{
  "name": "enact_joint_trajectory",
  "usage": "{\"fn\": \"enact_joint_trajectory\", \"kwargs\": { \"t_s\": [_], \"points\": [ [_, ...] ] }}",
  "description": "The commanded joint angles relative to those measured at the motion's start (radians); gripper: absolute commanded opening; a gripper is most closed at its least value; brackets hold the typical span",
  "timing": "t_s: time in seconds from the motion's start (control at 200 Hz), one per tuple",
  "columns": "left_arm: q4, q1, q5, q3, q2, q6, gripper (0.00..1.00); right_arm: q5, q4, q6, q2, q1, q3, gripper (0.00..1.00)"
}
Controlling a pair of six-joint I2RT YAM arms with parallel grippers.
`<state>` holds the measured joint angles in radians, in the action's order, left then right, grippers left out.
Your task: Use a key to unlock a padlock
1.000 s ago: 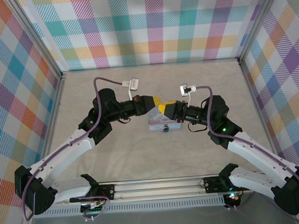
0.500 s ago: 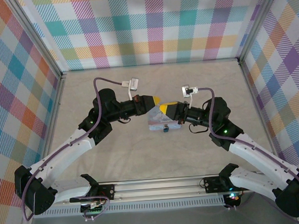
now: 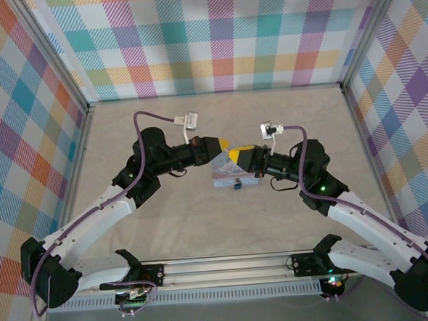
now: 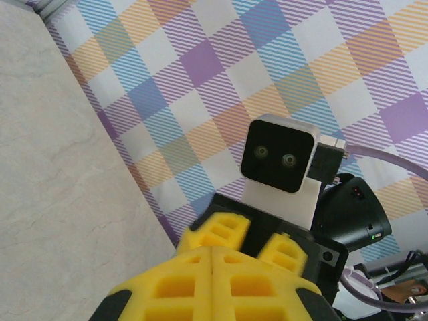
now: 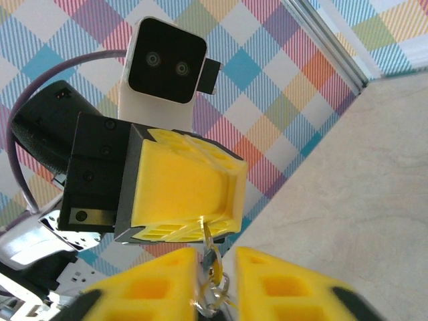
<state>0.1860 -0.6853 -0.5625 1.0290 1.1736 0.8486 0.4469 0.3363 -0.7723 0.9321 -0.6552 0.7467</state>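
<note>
Almost nothing has moved; your right gripper (image 3: 233,154) only shifted a tiny bit. Its yellow fingers (image 5: 274,284) sit slightly apart around the small gold metal key (image 5: 212,262); you cannot tell if they pinch it. Your left gripper (image 3: 224,143) is squeezed tight together. The tiny dark bluish padlock (image 3: 238,185) lies mid-frame in the top view, by the pale blue rectangular tin (image 3: 224,179). Go slowly and keep the key straight.

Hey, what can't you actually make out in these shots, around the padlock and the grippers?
Padlock, top view: too small to tell locked or open.
Metal piece, right wrist view: half hidden between the right gripper's fingers; key or ring, unclear.
Left gripper, left wrist view: its shut fingers hide anything pinched.
Tin, top view: partly covered by the grippers.
</note>
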Motion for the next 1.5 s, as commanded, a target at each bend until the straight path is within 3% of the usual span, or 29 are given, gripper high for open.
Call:
{"fn": "enact_joint_trajectory", "kwargs": {
  "t_s": [0.0,0.345,0.59,1.02,1.495],
  "points": [
    [0.033,0.005,0.000,-0.005,-0.016,-0.004,0.00,0.016,0.027,0.011,-0.006,-0.006,0.017,0.30],
    [0.040,0.004,0.007,-0.012,-0.010,0.000,0.00,0.036,0.054,-0.005,0.017,-0.007,0.030,0.29],
    [0.035,0.004,0.008,-0.013,-0.006,-0.001,0.00,0.036,0.073,-0.010,0.027,-0.007,0.038,0.35],
    [0.033,0.005,0.012,-0.010,-0.018,0.000,0.00,0.011,0.059,0.003,0.016,-0.007,0.014,0.00],
    [0.044,0.004,0.002,-0.026,-0.025,0.006,0.00,-0.008,0.069,0.009,-0.006,-0.006,0.002,0.00]
  ]
}}
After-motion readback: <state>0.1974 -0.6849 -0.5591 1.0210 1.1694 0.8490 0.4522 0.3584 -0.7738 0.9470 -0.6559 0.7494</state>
